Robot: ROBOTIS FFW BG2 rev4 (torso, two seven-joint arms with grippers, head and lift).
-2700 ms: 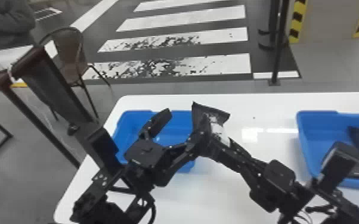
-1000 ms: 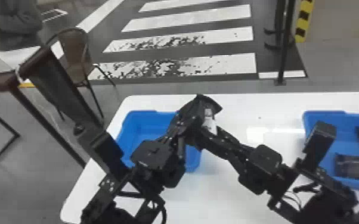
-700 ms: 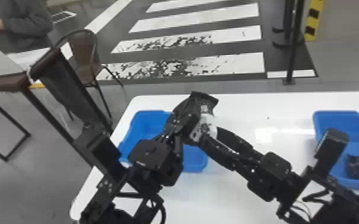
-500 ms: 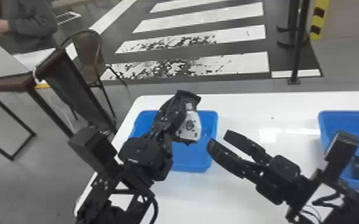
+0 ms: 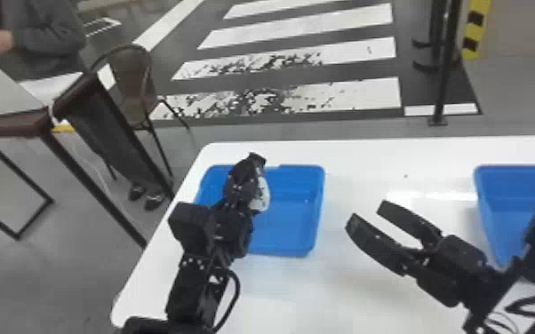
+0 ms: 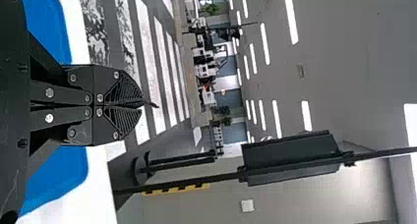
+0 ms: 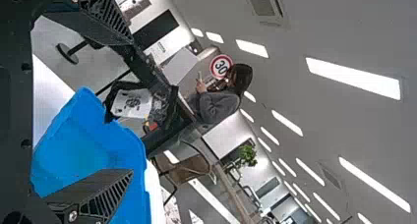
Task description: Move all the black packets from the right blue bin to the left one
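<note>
Judging the drop is my worry: the black packet [image 7: 132,104] hangs from my left hand [image 6: 140,105] over the left bin [image 5: 300,208], its white-marked face on the right. That hand's fingers are pressed together on it, seemingly by a narrow pinch, so a jerk could let it slip early. If I let go too near the far rim, the packet could fold over the edge or slide onto the worktop [image 5: 360,164]; lowering it towards the middle first looks safer. A limp wrapper may also cling to a finger and drag out. My right hand [image 5: 367,213] is spread wide and empty between the bins, near enough to be knocked if the left swings right. How many packets lie in the right bin [image 5: 497,208], I can't tell.
</note>
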